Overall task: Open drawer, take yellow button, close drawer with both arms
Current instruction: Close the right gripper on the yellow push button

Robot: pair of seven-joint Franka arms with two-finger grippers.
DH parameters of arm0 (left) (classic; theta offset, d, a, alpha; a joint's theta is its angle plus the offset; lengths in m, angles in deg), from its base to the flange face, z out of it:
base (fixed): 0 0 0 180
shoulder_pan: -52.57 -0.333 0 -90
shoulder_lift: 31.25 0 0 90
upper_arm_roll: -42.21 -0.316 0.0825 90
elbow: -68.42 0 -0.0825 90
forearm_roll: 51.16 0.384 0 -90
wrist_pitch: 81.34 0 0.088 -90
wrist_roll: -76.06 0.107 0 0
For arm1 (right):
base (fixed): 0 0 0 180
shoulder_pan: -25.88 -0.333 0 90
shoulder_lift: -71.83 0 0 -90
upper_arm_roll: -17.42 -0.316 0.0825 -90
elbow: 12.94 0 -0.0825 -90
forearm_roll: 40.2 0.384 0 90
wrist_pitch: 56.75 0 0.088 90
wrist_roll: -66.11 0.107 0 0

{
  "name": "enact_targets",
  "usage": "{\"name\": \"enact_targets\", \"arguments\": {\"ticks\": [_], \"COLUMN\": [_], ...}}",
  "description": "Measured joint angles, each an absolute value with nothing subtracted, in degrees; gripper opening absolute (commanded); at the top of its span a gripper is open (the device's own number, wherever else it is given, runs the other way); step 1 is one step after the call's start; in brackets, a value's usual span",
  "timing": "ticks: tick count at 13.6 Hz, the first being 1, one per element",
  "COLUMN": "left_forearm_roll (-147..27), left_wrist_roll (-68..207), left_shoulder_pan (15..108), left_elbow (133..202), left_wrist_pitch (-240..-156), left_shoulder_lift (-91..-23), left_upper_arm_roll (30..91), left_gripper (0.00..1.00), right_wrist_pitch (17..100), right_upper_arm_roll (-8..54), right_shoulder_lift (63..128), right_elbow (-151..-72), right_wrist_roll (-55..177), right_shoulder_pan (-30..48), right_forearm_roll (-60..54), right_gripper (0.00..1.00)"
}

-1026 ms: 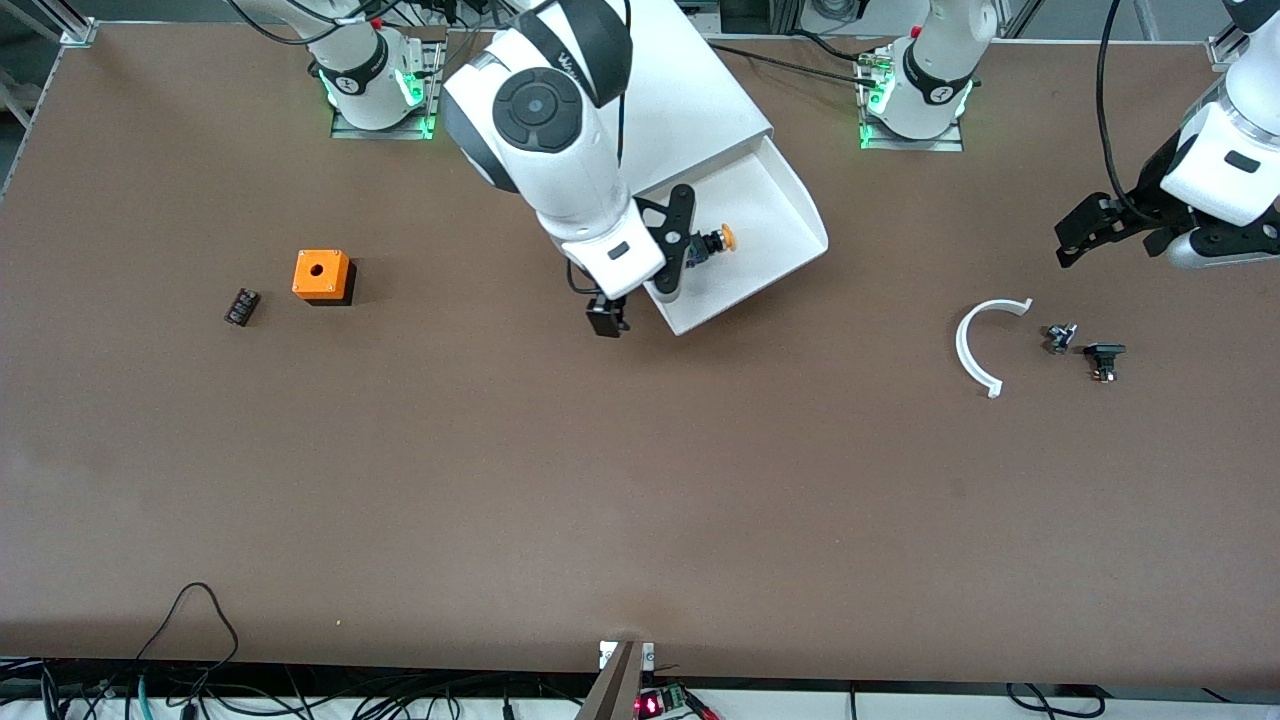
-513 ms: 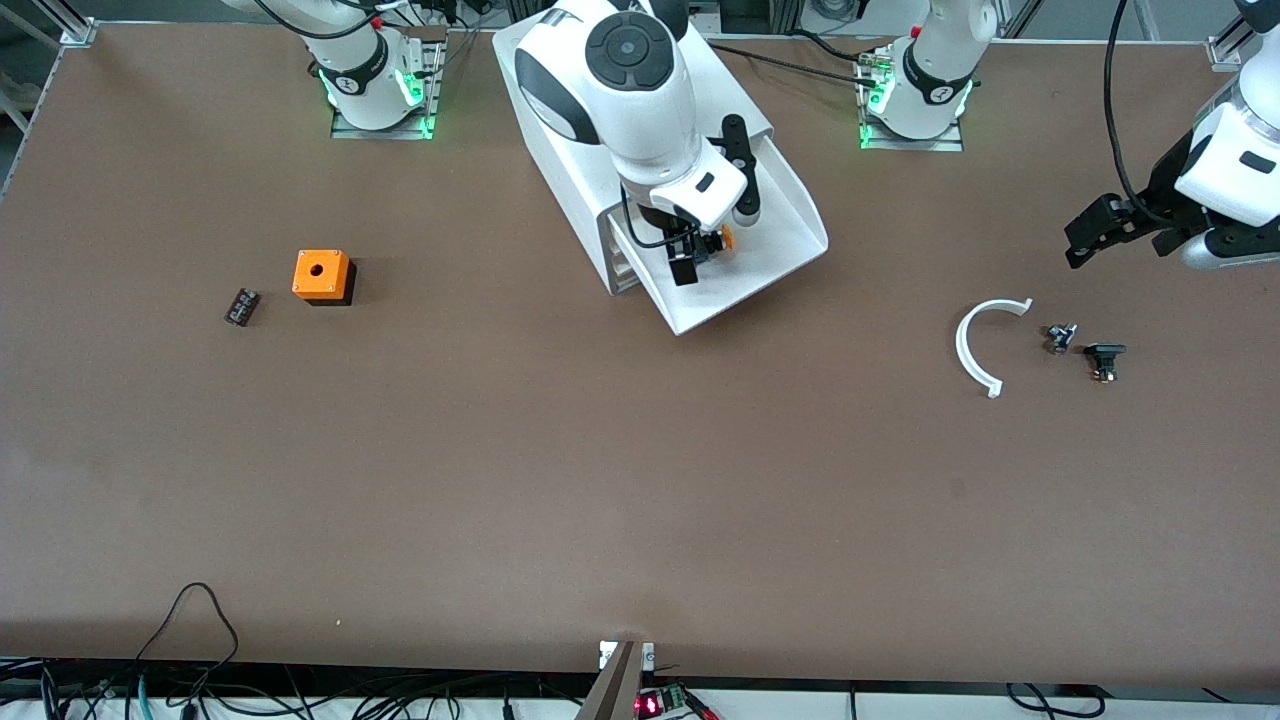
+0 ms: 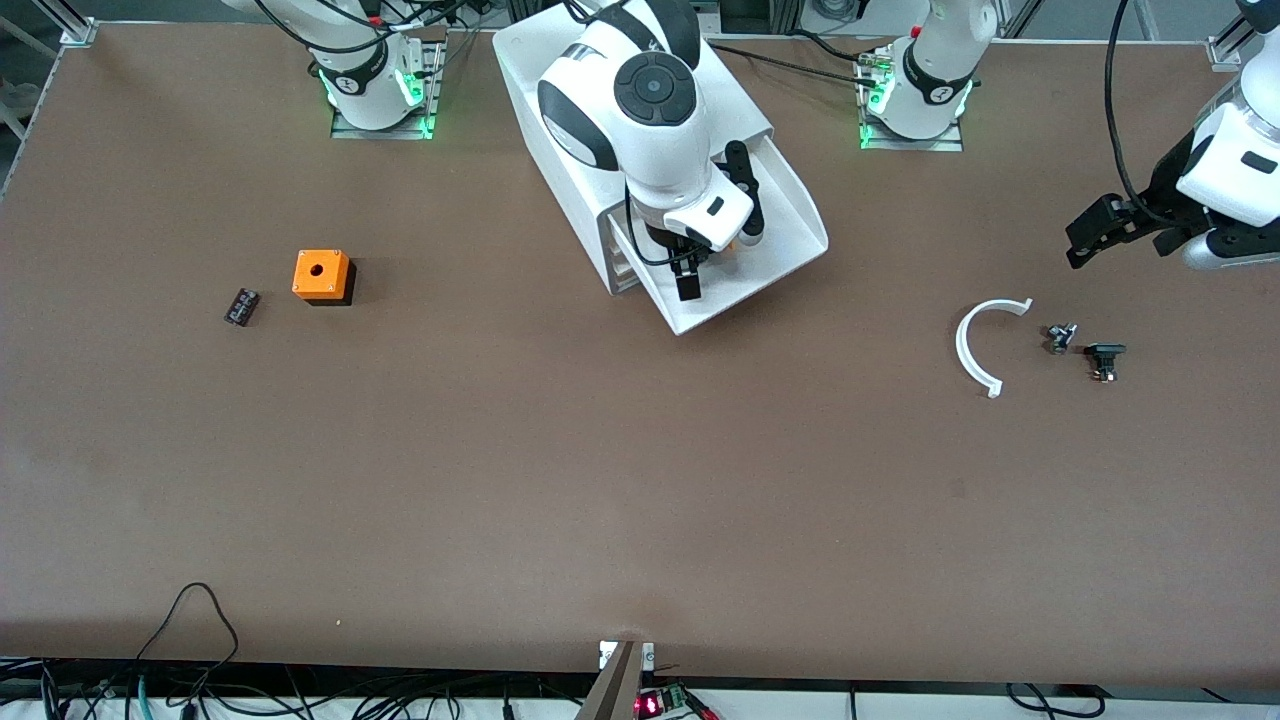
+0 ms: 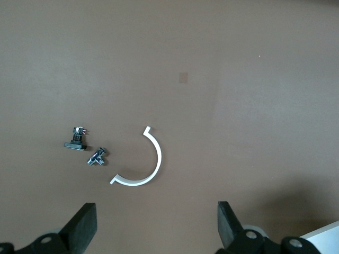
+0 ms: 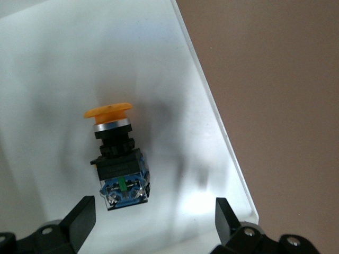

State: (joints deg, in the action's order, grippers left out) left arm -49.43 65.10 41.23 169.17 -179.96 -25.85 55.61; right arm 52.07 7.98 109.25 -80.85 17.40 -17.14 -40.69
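**Right gripper over the open drawer, button lying beneath it**

Nearest the front camera lie the small loose parts toward the left arm's end of the table: a white curved clip (image 3: 978,345), a small metal fitting (image 3: 1060,337) and a black clamp piece (image 3: 1103,359). The left wrist view shows them apart from one another on bare table. The left gripper (image 3: 1110,232) hangs over the table near that end, waiting, fingers (image 4: 85,226) spread wide with nothing between them.

Toward the right arm's end sit a small black ribbed block (image 3: 241,306) and, just beside it, an orange cube box with a round hole (image 3: 321,275).

Farther from the camera, mid-table, the drawer (image 3: 795,225) stands pulled out of the white cabinet (image 3: 530,70). The right gripper (image 3: 700,262) hangs over the drawer, its arm hiding most of the button in the front view. The right wrist view alone shows the button (image 5: 117,159) whole: it lies on its side on the drawer floor, near one side wall, its long axis flat along the floor, orange cap at one end and blue-black contact block at the other. The right fingers (image 5: 82,218) stand apart, straddling the contact-block end; whether they touch it I cannot tell.
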Motion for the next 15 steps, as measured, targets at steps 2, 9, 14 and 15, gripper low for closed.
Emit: {"name": "enact_targets", "arguments": {"ticks": [2,9,14,15], "left_forearm_roll": [-49.4,-49.4,-49.4,-49.4], "left_wrist_roll": [65.1,65.1,65.1,65.1], "left_shoulder_pan": [41.2,40.5,40.5,40.5], "left_elbow": [169.2,169.2,169.2,169.2], "left_wrist_pitch": [-180.0,-179.9,-179.5,-179.4], "left_shoulder_lift": [-25.9,-25.9,-25.9,-25.9], "left_upper_arm_roll": [55.6,55.5,55.4,55.4], "left_gripper": [1.0,1.0,1.0,1.0], "right_wrist_pitch": [52.1,52.0,52.0,52.0], "right_upper_arm_roll": [8.0,7.9,7.9,7.8], "right_shoulder_lift": [109.6,110.7,111.2,111.3], "right_elbow": [-80.8,-80.8,-80.8,-80.8], "right_wrist_roll": [17.3,17.3,16.3,16.0], "right_shoulder_pan": [-17.3,-19.3,-19.4,-19.4], "right_forearm_roll": [-40.7,-41.7,-43.6,-43.7], "right_gripper": [1.0,0.99,0.66,0.59]}}
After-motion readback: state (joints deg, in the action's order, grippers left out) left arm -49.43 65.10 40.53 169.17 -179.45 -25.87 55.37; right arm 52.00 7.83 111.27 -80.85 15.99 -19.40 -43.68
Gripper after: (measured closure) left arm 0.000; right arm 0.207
